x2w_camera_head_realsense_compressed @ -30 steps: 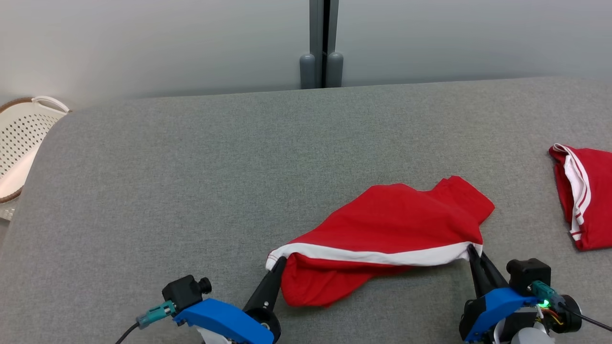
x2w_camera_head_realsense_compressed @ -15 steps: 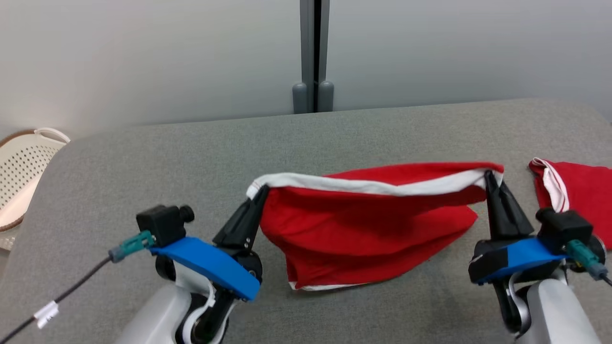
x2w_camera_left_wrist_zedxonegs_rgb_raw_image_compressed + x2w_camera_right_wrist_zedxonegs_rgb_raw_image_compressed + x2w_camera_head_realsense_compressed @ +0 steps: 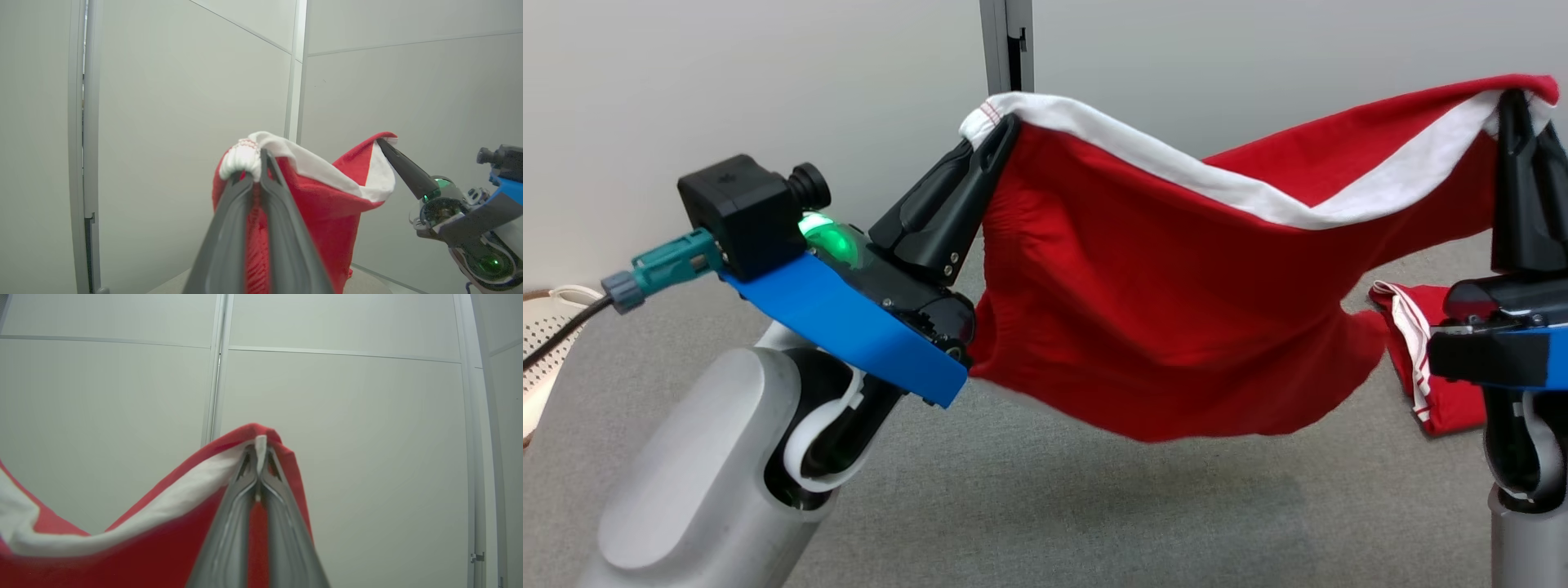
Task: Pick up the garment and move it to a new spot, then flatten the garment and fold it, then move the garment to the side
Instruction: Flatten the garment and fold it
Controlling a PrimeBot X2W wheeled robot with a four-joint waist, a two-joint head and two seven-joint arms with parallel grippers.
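Head view, nearest me: my left gripper at ten o'clock and my right gripper at two o'clock are each pinched shut on the white waistband of the red garment. It sags between them, lifted off the grey surface. My wrist views add the cloth bunched right at each pair of fingertips. My right arm is cut off at three o'clock and partly hides a second red garment lying on the surface. A white basket is clipped at nine. Bare surface lies toward six; the wall stands beyond at twelve.
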